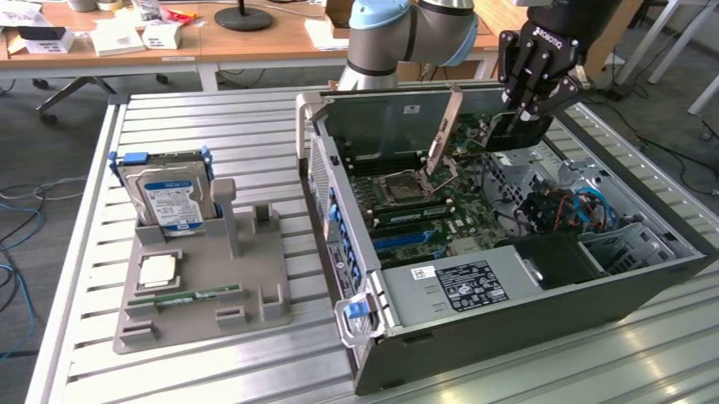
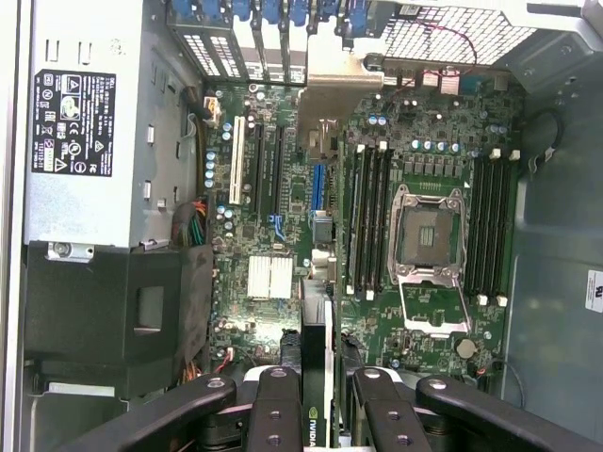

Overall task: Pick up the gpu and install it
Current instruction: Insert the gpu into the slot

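Pickup's done: your hand (image 1: 524,114) is clamped on the thin flat black gpu card (image 1: 513,137), hovering over the open grey computer case (image 1: 506,311). It's not slotted in yet.

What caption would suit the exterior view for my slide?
The robot arm's tool holds the graphics card over the motherboard of the open computer case.

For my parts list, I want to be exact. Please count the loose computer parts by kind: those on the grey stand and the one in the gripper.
hard drive, on the grey stand: 1
pale square chip: 1
green RAM stick: 1
gpu, held in the gripper: 1
Total: 4
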You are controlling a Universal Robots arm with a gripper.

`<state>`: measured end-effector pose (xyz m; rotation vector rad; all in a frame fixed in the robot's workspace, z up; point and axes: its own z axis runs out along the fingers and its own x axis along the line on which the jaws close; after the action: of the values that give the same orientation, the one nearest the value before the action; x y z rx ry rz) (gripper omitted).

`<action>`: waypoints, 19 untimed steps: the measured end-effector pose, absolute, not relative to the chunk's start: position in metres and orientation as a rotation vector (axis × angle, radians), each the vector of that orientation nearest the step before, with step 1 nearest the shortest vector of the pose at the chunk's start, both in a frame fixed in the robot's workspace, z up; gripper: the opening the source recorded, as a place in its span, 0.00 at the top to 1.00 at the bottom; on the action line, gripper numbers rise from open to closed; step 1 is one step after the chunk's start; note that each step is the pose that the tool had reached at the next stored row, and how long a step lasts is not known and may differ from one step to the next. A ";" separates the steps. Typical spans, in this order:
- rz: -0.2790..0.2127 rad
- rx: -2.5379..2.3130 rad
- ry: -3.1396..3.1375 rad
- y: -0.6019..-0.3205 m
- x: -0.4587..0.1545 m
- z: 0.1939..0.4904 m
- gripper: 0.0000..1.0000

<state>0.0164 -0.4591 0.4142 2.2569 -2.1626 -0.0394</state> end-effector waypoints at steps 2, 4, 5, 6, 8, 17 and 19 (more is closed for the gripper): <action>-0.038 2.257 -2.163 -0.459 0.016 0.414 0.74; -0.037 2.258 -2.164 -0.459 0.016 0.414 0.74; -0.036 2.259 -2.164 -0.459 0.016 0.414 0.74; -0.035 2.259 -2.165 -0.459 0.016 0.414 0.74; -0.033 2.260 -2.166 -0.459 0.016 0.414 0.74; -0.029 2.262 -2.168 -0.459 0.015 0.414 0.74; -0.029 2.263 -2.168 -0.459 0.015 0.414 0.74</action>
<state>0.0150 -0.4591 0.4142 2.2627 -2.1679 -0.0289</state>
